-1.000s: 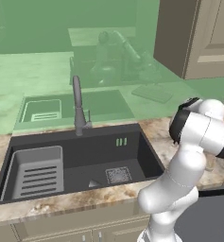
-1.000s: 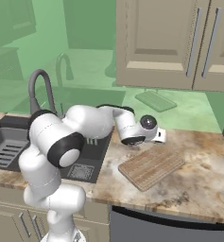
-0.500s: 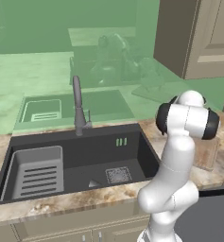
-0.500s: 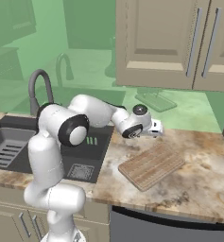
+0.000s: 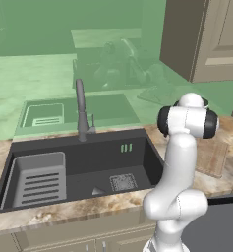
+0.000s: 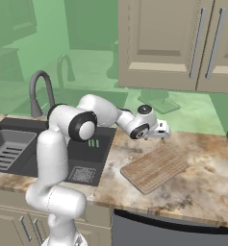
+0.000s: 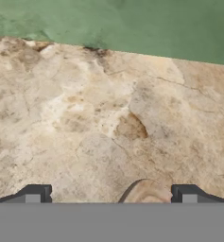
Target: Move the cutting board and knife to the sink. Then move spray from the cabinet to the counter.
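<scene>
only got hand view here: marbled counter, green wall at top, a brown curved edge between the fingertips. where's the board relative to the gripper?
Observer: In the right base view the cutting board lies flat on the counter, just below and in front of the gripper, which hovers above its far end.
Operator: jaws holding anything?
Observer: No. The gripper stands open and empty over the counter.
Operator: sink side free for the drop?
Observer: The sink sits left of the board; a ribbed rack takes its left part, and the drain side holds only a small grey piece I cannot identify.
Operator: knife?
Observer: I cannot make out a knife on the board or on the counter around it.
</scene>
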You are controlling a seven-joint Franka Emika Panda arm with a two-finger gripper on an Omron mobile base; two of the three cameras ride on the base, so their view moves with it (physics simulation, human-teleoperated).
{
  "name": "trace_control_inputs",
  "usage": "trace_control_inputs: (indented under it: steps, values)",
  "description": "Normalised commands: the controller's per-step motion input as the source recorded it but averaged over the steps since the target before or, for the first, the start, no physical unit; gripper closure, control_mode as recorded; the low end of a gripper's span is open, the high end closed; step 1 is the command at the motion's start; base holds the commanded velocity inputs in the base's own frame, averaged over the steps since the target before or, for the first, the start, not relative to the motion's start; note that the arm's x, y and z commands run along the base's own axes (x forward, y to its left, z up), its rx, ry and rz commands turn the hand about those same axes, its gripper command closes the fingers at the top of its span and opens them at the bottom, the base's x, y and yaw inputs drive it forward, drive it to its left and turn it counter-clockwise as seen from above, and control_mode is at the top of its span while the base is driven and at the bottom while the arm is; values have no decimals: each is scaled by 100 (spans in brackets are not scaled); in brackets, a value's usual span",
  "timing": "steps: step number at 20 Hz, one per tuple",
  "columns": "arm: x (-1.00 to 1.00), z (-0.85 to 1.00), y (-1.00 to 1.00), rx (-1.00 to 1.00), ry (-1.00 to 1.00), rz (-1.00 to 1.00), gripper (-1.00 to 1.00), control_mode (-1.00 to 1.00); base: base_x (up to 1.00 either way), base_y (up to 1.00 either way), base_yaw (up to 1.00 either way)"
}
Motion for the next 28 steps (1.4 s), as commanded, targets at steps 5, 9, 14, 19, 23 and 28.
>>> trace_control_inputs:
  steps: [5, 9, 14, 19, 23, 28]
  values:
    - [0, -46, -49, -2, 0, 0, -100, -100, 0, 0, 0]
    - [0, -48, -39, -3, 0, 0, -100, -100, 0, 0, 0]
    - [0, -52, -37, -3, 2, 0, -100, -100, 0, 0, 0]
    - [-13, -44, -49, 0, 0, 0, -100, -100, 0, 0, 0]
    - [-40, -37, -45, -1, 0, 0, -100, -100, 0, 0, 0]
    - [-42, -48, -31, -3, 0, 0, -100, -100, 0, 0, 0]
